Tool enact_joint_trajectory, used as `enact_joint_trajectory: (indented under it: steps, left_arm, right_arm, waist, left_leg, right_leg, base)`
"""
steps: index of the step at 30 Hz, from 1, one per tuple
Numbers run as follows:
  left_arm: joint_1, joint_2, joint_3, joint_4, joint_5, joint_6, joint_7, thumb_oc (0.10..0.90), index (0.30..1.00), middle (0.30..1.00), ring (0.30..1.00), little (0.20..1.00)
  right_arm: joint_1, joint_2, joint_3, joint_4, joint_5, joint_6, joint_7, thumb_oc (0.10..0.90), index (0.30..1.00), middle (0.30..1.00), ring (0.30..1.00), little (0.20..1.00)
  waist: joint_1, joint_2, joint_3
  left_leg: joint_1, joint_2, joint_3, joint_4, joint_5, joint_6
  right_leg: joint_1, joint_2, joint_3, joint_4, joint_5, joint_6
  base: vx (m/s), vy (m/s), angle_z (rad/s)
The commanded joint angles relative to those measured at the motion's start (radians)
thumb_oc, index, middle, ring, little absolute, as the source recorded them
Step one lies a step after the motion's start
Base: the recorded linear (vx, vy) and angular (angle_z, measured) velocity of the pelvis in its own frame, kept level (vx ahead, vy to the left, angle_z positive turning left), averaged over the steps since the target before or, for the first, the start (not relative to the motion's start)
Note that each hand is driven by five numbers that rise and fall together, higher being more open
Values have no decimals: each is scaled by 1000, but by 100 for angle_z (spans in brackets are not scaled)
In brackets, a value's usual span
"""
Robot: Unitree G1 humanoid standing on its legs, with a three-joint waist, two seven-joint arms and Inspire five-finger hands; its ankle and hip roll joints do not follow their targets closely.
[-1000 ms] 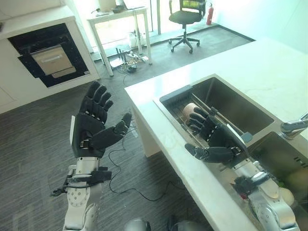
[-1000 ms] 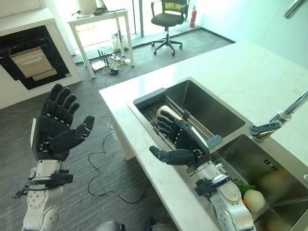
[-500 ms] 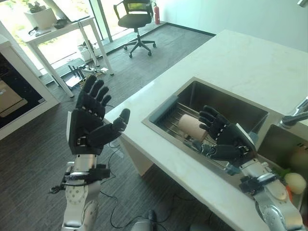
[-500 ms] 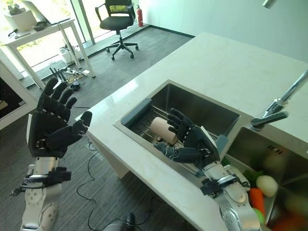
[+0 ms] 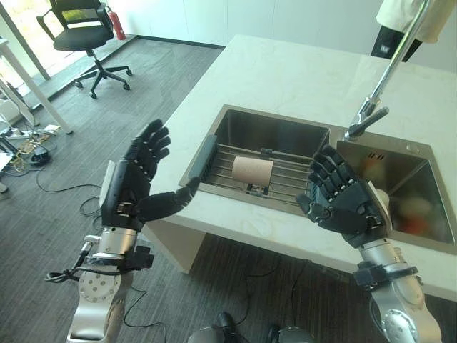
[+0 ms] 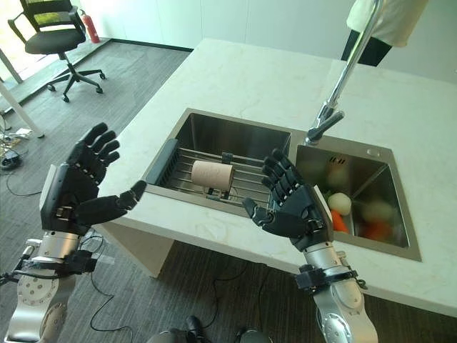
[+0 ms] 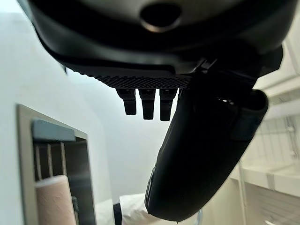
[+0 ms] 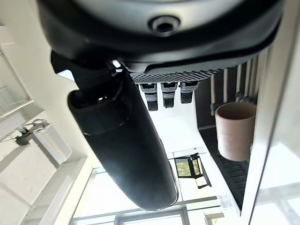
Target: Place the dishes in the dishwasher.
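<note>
Both hands raised in front of the table edge, palms facing each other, nothing held. Left hand over the floor, off the white marble table; fingers straight and spread, thumb reaching toward the table's near edge. Right hand above the near table edge, at the divider between the two basins; fingers likewise straight and fanned, empty.

Past the hands: stainless steel double sink sunk into the table. Left basin carries a wire rack with a dark end bar on its left. Beige cylindrical ceramic cup on its side on the rack, roughly mid-basin, long axis running left to right, along the table's edge. Which end is the mouth: cannot tell from the head views.

Key relation: cup sits beyond and between the two hands, ahead-left of the right hand and ahead-right of the left. Right hand judged nearer, already over the sink rim; left hand well apart, still outside the table. Likely approach: left hand forward and down, closing across the cup's short axis.

Right basin holds rounded white and orange items, unclear. Chrome tap behind the divider. Farther off, person in pale top beyond the table.
</note>
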Motion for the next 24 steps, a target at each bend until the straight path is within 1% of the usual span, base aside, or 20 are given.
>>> enact_joint_trajectory:
  steps: [1,2,3,4,5,7,8,9,13,15,17,19,22,24]
  left_arm:
    - [-117,39,-16,-88,47,-69,-37,800,900,900,900,900]
    - [-136,46,-34,-96,90,-32,-61,800,900,900,900,900]
    - [-138,52,-34,-94,96,-29,-61,800,900,900,900,900]
    - [-137,72,-25,-89,110,-41,-50,800,900,900,900,900]
    - [-131,112,11,-83,92,-64,-42,800,900,900,900,900]
    - [-140,129,26,-69,111,-51,-47,800,900,900,900,900]
    - [-159,151,23,-43,137,-46,-36,800,900,900,900,900]
    - [-177,180,22,-20,127,-37,-32,800,900,900,900,900]
    - [-230,240,26,23,146,-1,-47,800,900,900,900,900]
    - [-279,304,20,73,158,28,-56,800,900,900,900,900]
    - [-300,333,20,109,155,46,-66,800,900,900,900,900]
    - [-318,386,25,168,166,71,-74,800,900,900,900,900]
    - [-321,442,34,243,175,91,-108,800,900,900,900,900]
    - [-319,459,33,276,212,87,-121,800,900,900,900,900]
  right_arm:
    - [-117,-27,-58,-64,43,-117,-15,800,900,900,900,900]
    - [-123,-34,-56,-66,25,-101,-5,800,900,900,900,900]
    - [-127,-36,-54,-63,23,-96,1,800,900,900,900,900]
    - [-145,-42,-50,-55,16,-79,18,800,900,900,900,900]
    - [-168,-44,-42,-38,6,-62,43,800,900,900,900,900]
    - [-178,-46,-38,-30,-3,-52,47,800,900,900,900,900]
    - [-180,-49,-40,-24,4,-47,52,800,900,900,900,900]
    - [-175,-56,-47,-22,9,-44,60,800,900,900,900,900]
    - [-158,-70,-78,-25,17,-19,79,800,900,900,900,900]
    - [-169,-74,-76,-17,3,-7,74,800,900,900,900,900]
    - [-178,-78,-75,-10,0,0,70,800,900,900,900,900]
    - [-187,-92,-79,-1,6,11,70,800,900,900,900,900]
    - [-186,-108,-88,6,1,29,98,800,900,900,900,900]
    - [-186,-117,-91,14,6,30,103,800,900,900,900,900]
  waist:
    - [-4,-2,-71]
    - [10,-13,-51]
    - [10,-12,-50]
    - [14,4,-45]
    - [18,43,-56]
    - [10,56,-66]
    - [-1,67,-78]
    - [-15,74,-89]
    - [-41,83,-113]
    - [-51,91,-124]
    - [-55,95,-129]
    - [-57,100,-134]
    - [-58,107,-140]
    - [-59,108,-141]
  left_leg:
    - [149,43,-86,41,24,-69]
    - [108,26,-154,88,132,-99]
    - [97,22,-163,81,124,-93]
    - [82,25,-188,41,78,-81]
    - [38,53,-223,41,20,-80]
    - [32,53,-235,41,-25,-69]
    - [36,57,-249,41,-54,-68]
    - [41,62,-245,41,-68,-72]
    - [44,65,-236,41,-85,-76]
    - [44,63,-236,41,-91,-74]
    - [49,62,-231,41,-95,-71]
    - [58,59,-220,41,-103,-64]
    - [65,55,-214,41,-110,-56]
    - [69,54,-210,41,-114,-52]
  right_leg:
    - [52,37,34,-67,18,76]
    - [64,28,65,-67,20,65]
    - [62,29,78,-67,21,67]
    - [56,41,103,-67,21,79]
    - [37,63,132,-67,16,92]
    - [26,61,145,-67,14,95]
    - [21,61,142,-67,13,98]
    - [18,59,137,-67,12,101]
    - [19,55,132,-67,9,109]
    - [19,50,133,-67,9,113]
    - [20,48,134,-67,7,115]
    - [25,45,139,-67,7,119]
    - [28,41,144,-67,8,123]
    - [30,41,147,-67,7,124]
  base:
    - [143,-247,-33]
    - [103,-180,-56]
    - [87,-43,-81]
    - [75,161,-70]
    - [88,217,-108]
    - [76,190,-112]
    - [55,163,-68]
    - [46,150,-34]
    - [64,111,-8]
    - [70,122,4]
    - [54,84,12]
    - [72,120,7]
    - [66,117,-10]
    - [46,78,-5]
